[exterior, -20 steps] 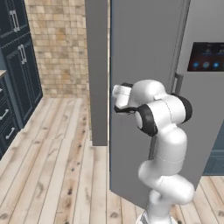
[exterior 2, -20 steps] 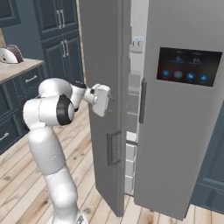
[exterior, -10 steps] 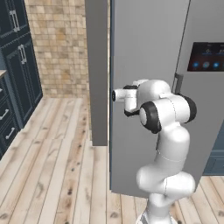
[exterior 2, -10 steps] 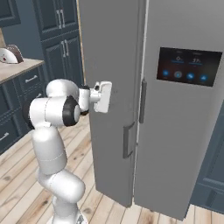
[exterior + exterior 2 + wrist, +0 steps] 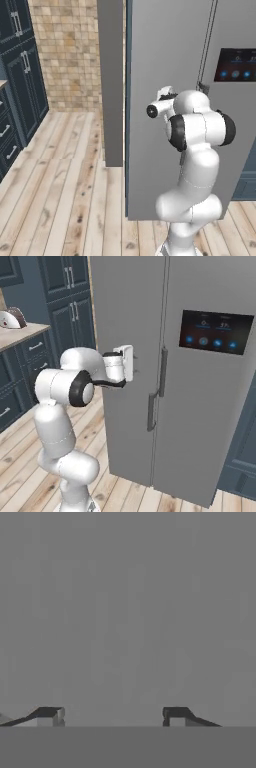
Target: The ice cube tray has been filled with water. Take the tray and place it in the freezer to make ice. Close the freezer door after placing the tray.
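Observation:
The freezer door is a plain grey panel, standing flush with the neighbouring door, and its dark bar handle sits low at its right edge. My gripper is pressed up against the door's face at mid height, with the arm reaching in from the left. From the other side, the gripper meets the same freezer door. In the hand view, the gripper is open with nothing between its tips, right against flat grey door surface. The ice cube tray and its water are hidden.
The right-hand door carries a dark display panel. Dark blue cabinets stand to the left, and a counter holds a small rounded appliance. Wooden floor lies open to the left of the arm.
The freezer door has swung from ajar to fully shut, with my hand following against its face. The fingertips have drawn somewhat closer together.

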